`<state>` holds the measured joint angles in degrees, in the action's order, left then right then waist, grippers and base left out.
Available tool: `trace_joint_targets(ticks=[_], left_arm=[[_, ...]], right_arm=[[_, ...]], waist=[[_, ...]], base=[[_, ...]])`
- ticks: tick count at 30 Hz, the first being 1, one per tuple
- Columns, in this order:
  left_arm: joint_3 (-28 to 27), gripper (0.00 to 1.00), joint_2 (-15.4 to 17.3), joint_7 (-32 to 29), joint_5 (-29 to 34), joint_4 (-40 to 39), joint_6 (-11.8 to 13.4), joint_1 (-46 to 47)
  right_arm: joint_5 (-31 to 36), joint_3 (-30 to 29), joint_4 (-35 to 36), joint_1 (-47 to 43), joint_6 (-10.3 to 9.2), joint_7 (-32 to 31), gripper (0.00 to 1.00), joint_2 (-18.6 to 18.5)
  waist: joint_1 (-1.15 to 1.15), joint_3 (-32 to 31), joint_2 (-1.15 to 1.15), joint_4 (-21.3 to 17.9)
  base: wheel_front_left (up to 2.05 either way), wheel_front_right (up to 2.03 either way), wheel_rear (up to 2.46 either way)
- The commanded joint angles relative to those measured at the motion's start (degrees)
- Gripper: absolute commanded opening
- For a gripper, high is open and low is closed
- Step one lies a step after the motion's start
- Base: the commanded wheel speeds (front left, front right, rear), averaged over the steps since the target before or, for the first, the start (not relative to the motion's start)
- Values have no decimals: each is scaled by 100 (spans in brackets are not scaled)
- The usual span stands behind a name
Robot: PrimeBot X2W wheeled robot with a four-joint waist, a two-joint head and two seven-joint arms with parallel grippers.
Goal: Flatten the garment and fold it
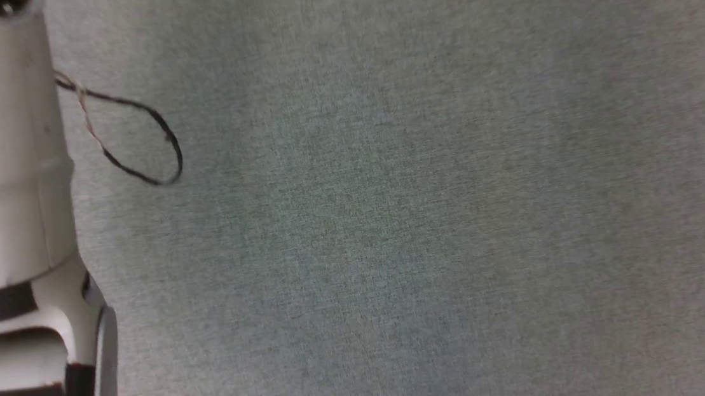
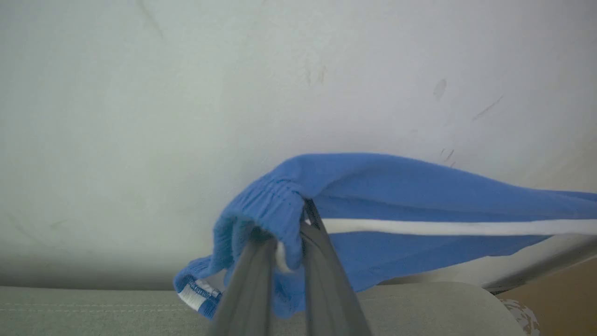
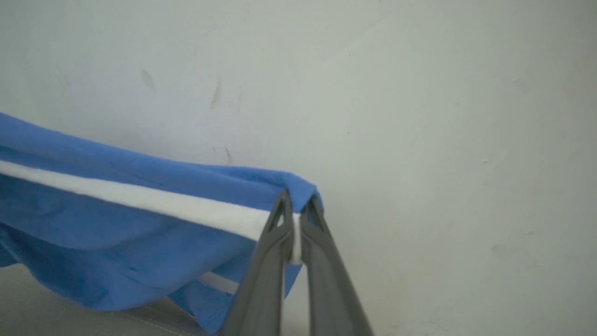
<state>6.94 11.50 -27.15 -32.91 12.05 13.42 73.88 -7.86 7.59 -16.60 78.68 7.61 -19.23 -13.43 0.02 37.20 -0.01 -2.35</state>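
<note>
Pale wall (image 2: 186,93) is seen behind. The left hand (image 2: 284,224) is closed on the gathered waistband of the garment (image 2: 396,186); the right hand (image 3: 297,200) is clamped on the opposite edge, at the white stripe's (image 3: 140,200) end. The garment is held stretched between them, sagging over a grey upholstered surface (image 2: 93,303).

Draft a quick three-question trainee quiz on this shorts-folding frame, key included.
1. True or false: the left hand is shut on the garment at its gathered waistband.
2. The garment is: A) spread flat on a table; B) held up, spanning from the left hand to the right hand; C) folded in half.
3. Fill in: the stripe running along the garment is ___.
Key: 1 true; 2 B; 3 white.
</note>
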Motion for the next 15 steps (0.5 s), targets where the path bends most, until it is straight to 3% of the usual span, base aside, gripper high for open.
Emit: trace_joint_targets(ticks=[1, 10, 15], left_arm=[[-47, 0, -1, 73, -89, 40, -96, -163], [178, 0, -45, 207, -436, -353, -696, -1620], [322, 0, -123, 312, -578, -1064, -805, -2812]], right_arm=[[-79, 18, -21, -116, -12, 86, 0, -26], [-880, 243, 804, -1734, -12, 311, 0, -264], [-1180, 150, 1785, -3118, -12, 257, 0, -277]], waist=[[-2, 359, 1, 6], [-2, -94, 1, 57], [-2, -487, 1, 22]], base=[[0, 0, 0], [0, 0, 0], [0, 0, 0]])
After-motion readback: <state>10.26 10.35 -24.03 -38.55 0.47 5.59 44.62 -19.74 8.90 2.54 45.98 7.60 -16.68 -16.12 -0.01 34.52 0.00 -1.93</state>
